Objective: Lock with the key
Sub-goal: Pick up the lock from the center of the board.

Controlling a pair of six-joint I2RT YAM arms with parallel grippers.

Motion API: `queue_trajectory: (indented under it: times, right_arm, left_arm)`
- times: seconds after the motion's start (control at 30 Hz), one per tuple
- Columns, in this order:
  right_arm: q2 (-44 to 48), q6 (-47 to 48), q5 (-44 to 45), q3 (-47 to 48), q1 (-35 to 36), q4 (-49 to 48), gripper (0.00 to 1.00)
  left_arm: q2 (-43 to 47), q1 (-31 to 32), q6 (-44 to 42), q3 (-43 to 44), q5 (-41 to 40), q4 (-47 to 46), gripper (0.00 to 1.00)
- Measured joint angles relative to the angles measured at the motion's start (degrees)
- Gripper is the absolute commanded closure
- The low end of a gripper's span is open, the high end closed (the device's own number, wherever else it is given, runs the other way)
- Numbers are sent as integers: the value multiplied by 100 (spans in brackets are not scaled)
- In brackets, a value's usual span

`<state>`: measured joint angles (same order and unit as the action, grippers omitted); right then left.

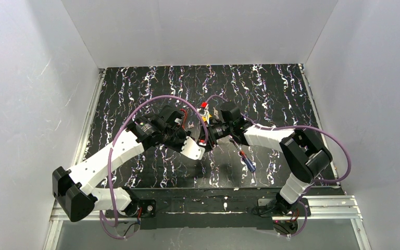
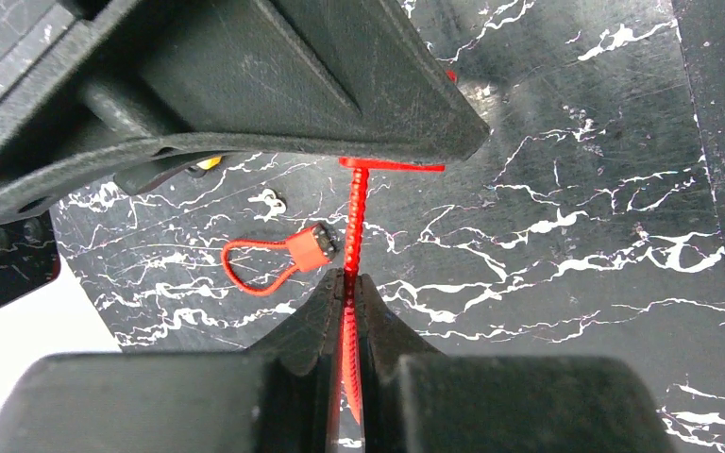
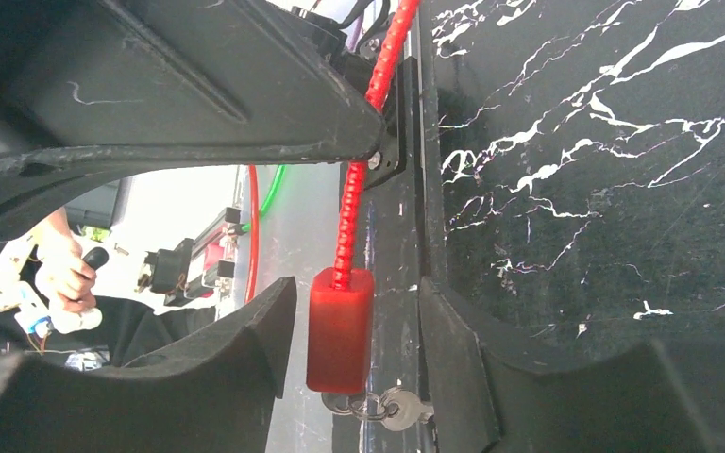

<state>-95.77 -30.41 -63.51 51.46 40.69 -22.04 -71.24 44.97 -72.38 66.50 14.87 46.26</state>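
Mid-table [image 1: 271, 99], claws [image 2: 345, 280] [image 3: 357, 294] head-on at red lock [image 3: 340, 330]

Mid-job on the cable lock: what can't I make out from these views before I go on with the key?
1. Left wrist: the left gripper pinches the red cable; the right gripper overhead hides the lock body.
2. Right wrist: the key sits at the bottom edge, partly behind the lock body. The keyhole is unseen, so I cannot tell whether the key is inserted.
3. Top external: the grippers cover the lock body; the red cable and key are too small to follow.
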Motion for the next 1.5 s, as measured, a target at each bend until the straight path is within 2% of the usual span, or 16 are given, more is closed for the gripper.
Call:
queue_trajectory:
  times: [0.33,0.53,0.67,0.7,0.77,0.83,0.97,1.07,1.13,1.33,1.5]
  right_arm:
    - [-68,-120,-142,0,116,-98,54]
    - [-101,-129,-214,0,144,-122,75]
    - [-109,-98,-234,0,144,-109,95]
    - [-109,-87,-245,2,144,-103,99]
    - [-109,-61,-271,17,144,-81,99]
    - [-109,-4,-282,52,142,-28,99]
    - [-85,179,-284,146,83,201,99]
    - [11,487,-229,326,-92,647,99]
    - [85,811,-155,535,-216,1064,99]
    - [546,1969,179,1102,-483,2245,99]
    - [1060,2634,461,1167,-503,2651,99]
  left_arm:
    - [11,0,-2,0,59,0,100]
    - [11,0,0,0,98,2,100]
    - [31,2,46,0,120,2,100]
    - [44,2,98,0,122,4,98]
    - [72,2,258,0,120,9,89]
    - [96,0,498,4,105,26,77]
    - [96,-133,1204,260,197,225,48]
    - [142,-627,1805,522,610,275,35]
    - [208,-1143,2168,647,918,286,32]
    - [337,-2977,3064,833,2070,186,29]
    - [459,-3838,3204,669,2732,142,29]
